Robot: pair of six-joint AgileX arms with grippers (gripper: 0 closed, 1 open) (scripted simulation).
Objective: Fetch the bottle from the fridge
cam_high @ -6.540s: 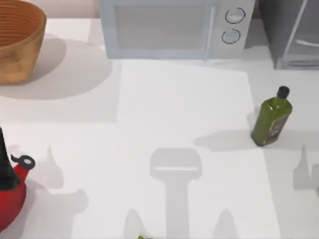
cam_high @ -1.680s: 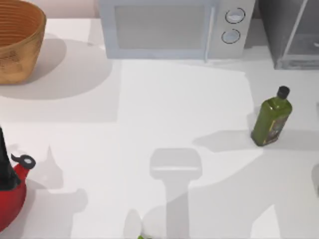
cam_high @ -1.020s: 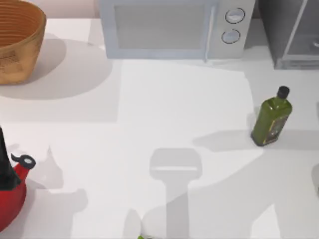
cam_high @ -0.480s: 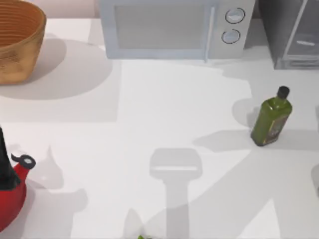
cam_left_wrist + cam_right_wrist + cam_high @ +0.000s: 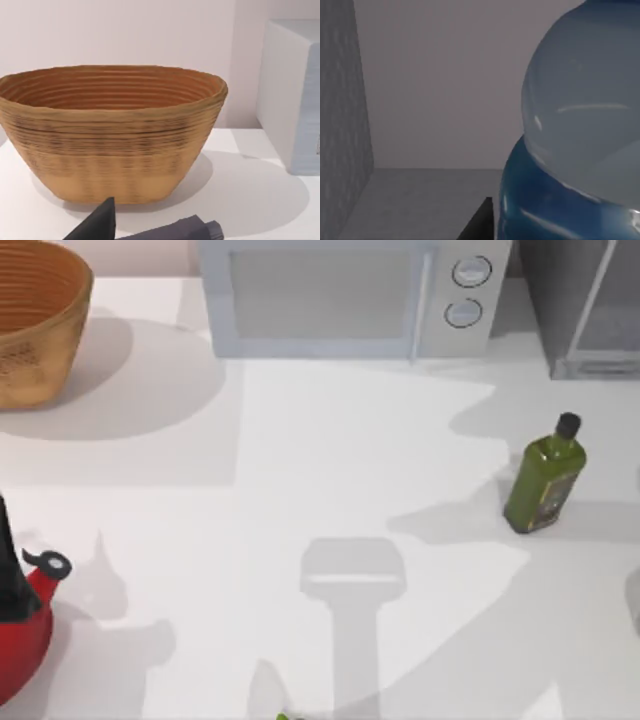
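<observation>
Left gripper (image 5: 150, 227): single dark finger at bottom centre of left wrist view, pointed tip standing up, neck and cap of an object lying toward lower right; gap between fingers not readable. Right gripper: single dark finger (image 5: 479, 222) edge at bottom centre of right wrist view; open or closed not discernible.

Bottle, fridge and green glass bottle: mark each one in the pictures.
bottle (image 5: 580, 125): right wrist view, on its clear rounded body.
fridge (image 5: 590, 310): top view, on its front panel.
green glass bottle (image 5: 543, 485): top view, on its green body.
</observation>
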